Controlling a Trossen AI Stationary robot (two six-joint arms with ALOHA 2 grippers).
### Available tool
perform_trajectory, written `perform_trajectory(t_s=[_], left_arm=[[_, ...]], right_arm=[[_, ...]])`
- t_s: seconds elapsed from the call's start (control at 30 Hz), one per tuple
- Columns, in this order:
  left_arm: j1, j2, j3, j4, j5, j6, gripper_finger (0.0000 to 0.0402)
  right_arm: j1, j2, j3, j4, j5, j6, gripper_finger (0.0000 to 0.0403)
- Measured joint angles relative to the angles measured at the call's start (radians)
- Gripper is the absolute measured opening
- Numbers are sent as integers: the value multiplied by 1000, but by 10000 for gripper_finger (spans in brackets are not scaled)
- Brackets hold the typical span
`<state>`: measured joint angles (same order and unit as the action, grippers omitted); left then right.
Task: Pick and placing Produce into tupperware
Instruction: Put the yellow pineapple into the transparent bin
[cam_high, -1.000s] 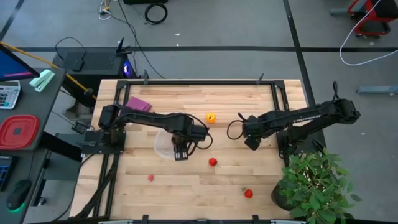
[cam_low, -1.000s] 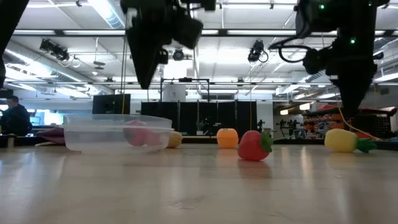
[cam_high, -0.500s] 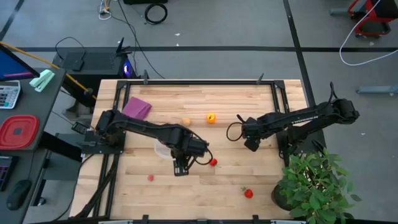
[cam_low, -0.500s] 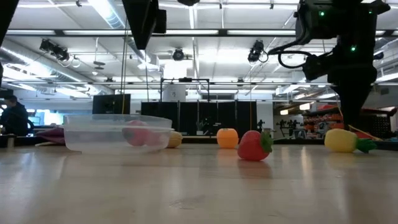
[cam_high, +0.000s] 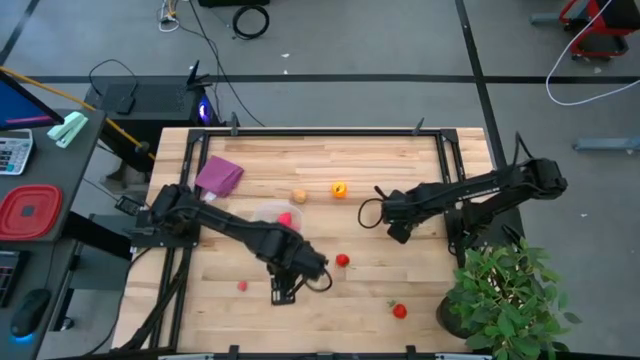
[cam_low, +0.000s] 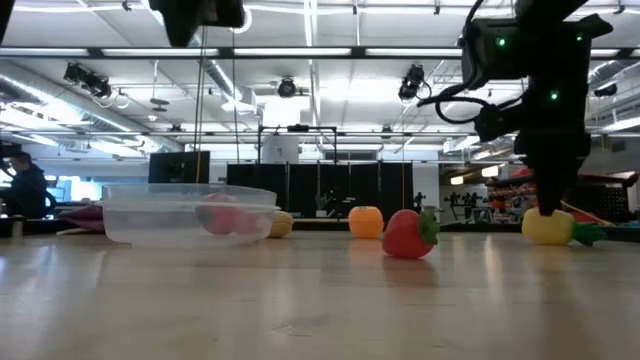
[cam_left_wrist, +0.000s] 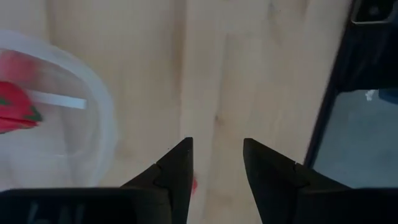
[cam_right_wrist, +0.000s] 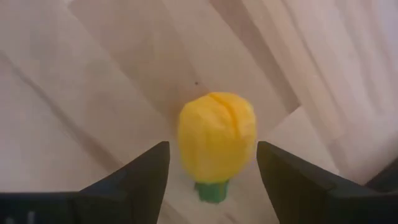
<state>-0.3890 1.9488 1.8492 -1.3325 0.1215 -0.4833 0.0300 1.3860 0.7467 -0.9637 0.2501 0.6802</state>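
The clear round tupperware (cam_high: 272, 216) stands left of the table's middle with a red piece of produce (cam_high: 286, 219) inside it. My left gripper (cam_high: 283, 292) hangs open above bare wood nearer the front edge, beside a small pink piece (cam_high: 242, 285). My right gripper (cam_right_wrist: 212, 163) is open and points down, its fingers on either side of a yellow piece with a green stem (cam_right_wrist: 216, 137), which lies on the table (cam_low: 548, 226). Loose on the wood lie an orange piece (cam_high: 339, 189), a tan one (cam_high: 298, 197), a red one (cam_high: 342, 260) and a strawberry (cam_high: 399, 311).
A purple cloth (cam_high: 220, 174) lies at the table's far left. A potted plant (cam_high: 505, 290) overhangs the near right corner. A red lidded container (cam_high: 28, 212) sits on a side desk, off the table. Bare wood lies along the front edge.
My left gripper has swung from above the tupperware toward the table's near edge and risen a little, leaving the container and its red piece uncovered. My right gripper has sunk slightly toward the yellow piece.
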Motion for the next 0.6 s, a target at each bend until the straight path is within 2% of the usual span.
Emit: perform_trajectory(t_s=[0.33, 0.6], left_arm=[[-77, 0, 0, 6, -1, -114, 157], [-112, 0, 0, 6, -5, -142, 144]], right_arm=[[-66, 84, 0, 0, 3, -35, 270], [-96, 118, 0, 27, -63, -34, 263]])
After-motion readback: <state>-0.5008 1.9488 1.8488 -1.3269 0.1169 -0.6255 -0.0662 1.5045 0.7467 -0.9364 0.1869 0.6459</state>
